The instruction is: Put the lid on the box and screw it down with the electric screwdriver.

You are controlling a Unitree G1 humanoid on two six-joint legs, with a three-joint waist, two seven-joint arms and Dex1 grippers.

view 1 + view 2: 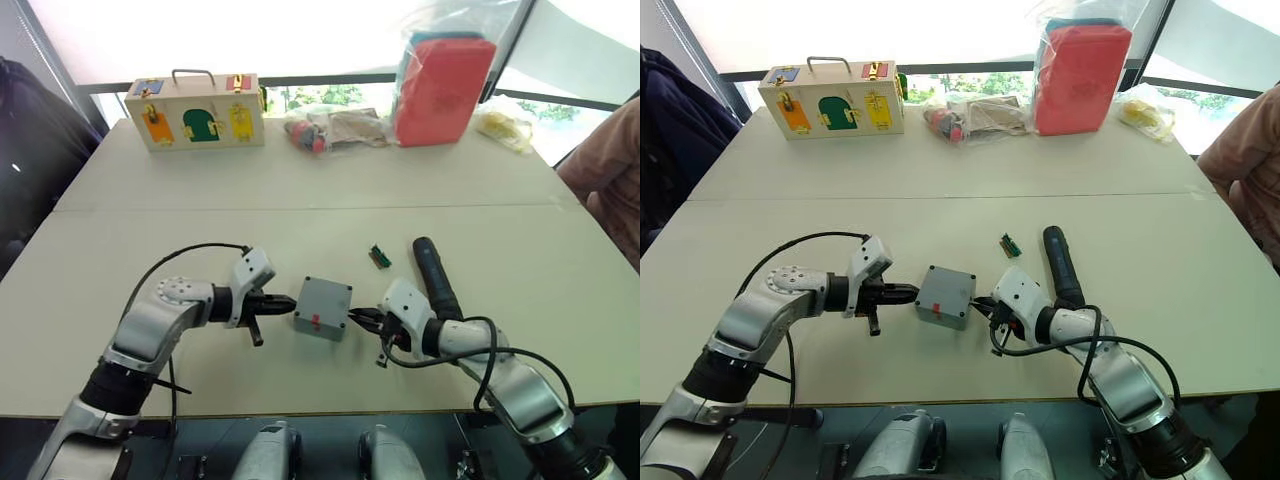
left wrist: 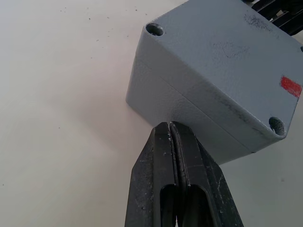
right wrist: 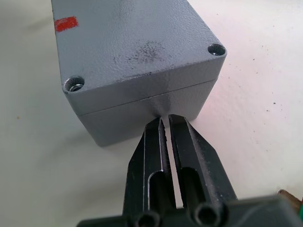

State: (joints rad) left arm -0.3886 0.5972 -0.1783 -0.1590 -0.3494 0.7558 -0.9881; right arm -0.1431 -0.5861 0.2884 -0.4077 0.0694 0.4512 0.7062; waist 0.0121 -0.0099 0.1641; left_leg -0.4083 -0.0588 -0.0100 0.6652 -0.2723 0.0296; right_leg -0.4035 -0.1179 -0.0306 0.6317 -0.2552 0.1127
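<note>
1. The box (image 1: 323, 308), with the lid (image 3: 135, 45) seated on top, lies mid-table between both grippers.
2. Left gripper (image 1: 287, 302): clenched, empty, tips against the box's side.
3. Right gripper (image 1: 357, 318): clenched, empty, tips at the opposite side.
4. The electric screwdriver (image 1: 435, 276) lies just beyond the right gripper, open table (image 1: 300, 190) behind.

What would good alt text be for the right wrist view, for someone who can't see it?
A small grey box with its lid on sits on a pale table, seen close up. The right gripper points at its side, its two black fingers nearly closed and tips below the seam under the lid. A red mark is on top.
</note>
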